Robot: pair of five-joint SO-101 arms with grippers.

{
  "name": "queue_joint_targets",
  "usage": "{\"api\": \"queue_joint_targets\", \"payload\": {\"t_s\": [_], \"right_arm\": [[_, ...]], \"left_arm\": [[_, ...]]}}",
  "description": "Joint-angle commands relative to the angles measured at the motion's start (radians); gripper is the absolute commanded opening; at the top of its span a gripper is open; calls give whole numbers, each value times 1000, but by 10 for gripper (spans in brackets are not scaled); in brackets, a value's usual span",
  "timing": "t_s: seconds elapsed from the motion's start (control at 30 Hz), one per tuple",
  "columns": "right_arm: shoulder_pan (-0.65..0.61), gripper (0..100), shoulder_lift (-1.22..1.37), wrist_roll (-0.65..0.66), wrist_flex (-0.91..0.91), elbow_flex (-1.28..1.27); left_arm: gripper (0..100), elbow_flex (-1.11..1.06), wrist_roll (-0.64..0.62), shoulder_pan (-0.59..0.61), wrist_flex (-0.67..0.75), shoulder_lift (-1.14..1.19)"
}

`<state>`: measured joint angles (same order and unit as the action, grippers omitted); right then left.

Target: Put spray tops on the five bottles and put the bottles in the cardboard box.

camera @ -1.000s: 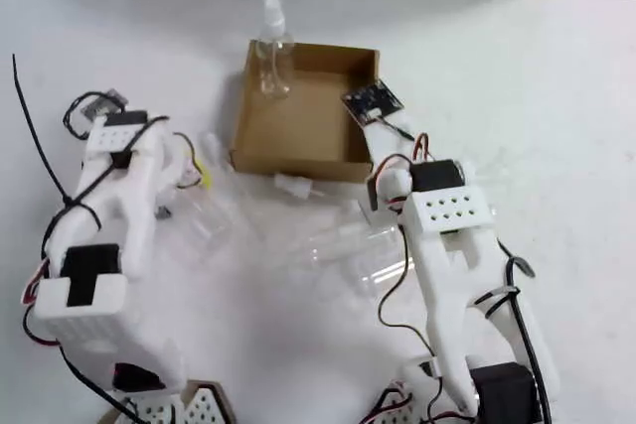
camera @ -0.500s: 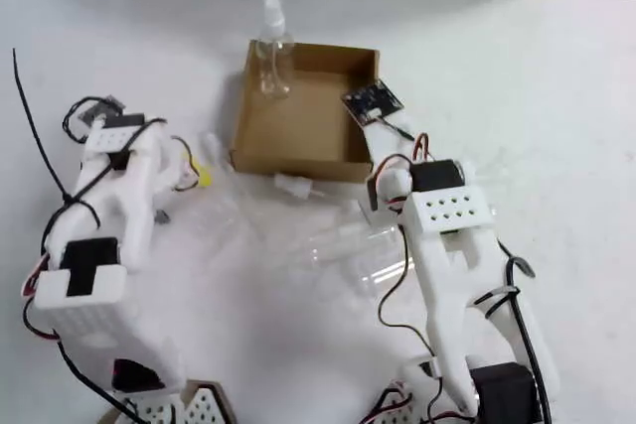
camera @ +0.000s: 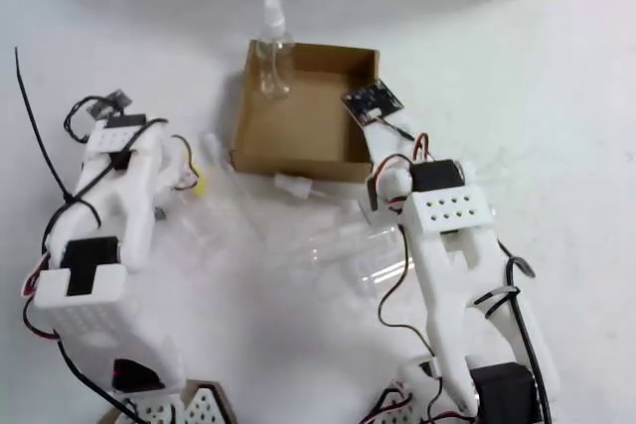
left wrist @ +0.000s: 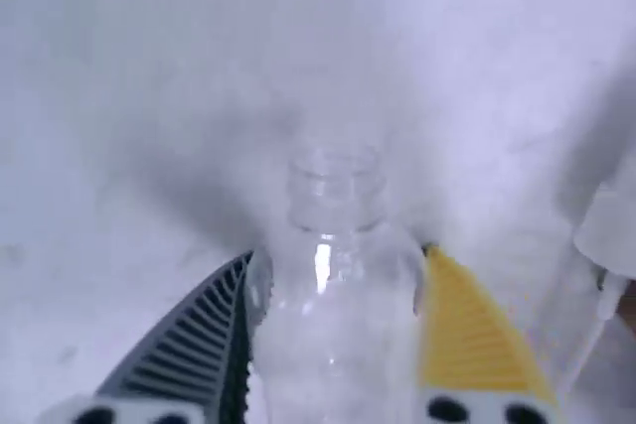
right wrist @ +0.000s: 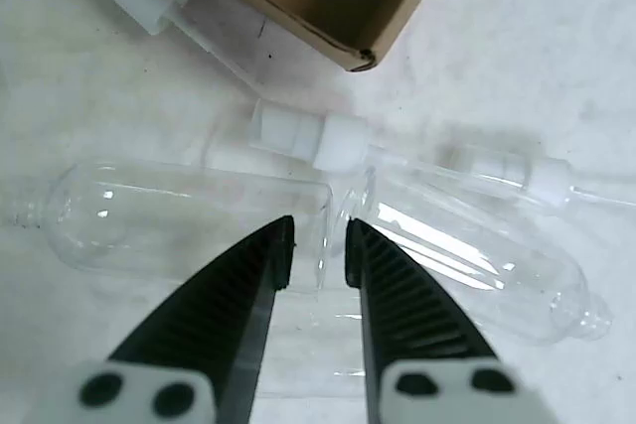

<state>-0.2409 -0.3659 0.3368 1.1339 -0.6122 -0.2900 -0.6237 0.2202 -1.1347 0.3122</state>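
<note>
On the white bench (camera: 556,76), my left jaws clamp a clear bottle (left wrist: 333,245) just below its shoulder. I judge it light, slick and thin-walled, so I'd squeeze gently. Right jaws hang barely parted, empty.

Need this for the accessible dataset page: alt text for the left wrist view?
A clear bottle with no spray top, its open threaded neck pointing away, is gripped between the grey and yellow fingers of the left hand over the white table. A loose spray top lies beyond the yellow finger.
</note>
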Motion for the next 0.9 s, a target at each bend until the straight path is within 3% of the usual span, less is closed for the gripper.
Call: {"api": "queue_joint_targets", "payload": {"t_s": [0.0,0.13,0.2,0.47,0.6,0.77,0.87], "right_arm": [[13,62,-38,2,-5,5],[12,62,-42,2,16,8],[13,62,-45,2,28,12],[5,62,-255,5,127,6],[-27,62,-381,0,185,5],[-312,66,-430,8,180,11],[-473,66,-386,9,74,6]], "left_arm": [[34,37,265,-21,-35,-33],[34,18,559,-15,-34,-125],[34,-2,615,-8,-28,-173],[34,-5,334,165,0,-245],[34,9,299,216,25,-209],[34,77,298,285,21,-143],[34,120,298,314,21,-90]]}}
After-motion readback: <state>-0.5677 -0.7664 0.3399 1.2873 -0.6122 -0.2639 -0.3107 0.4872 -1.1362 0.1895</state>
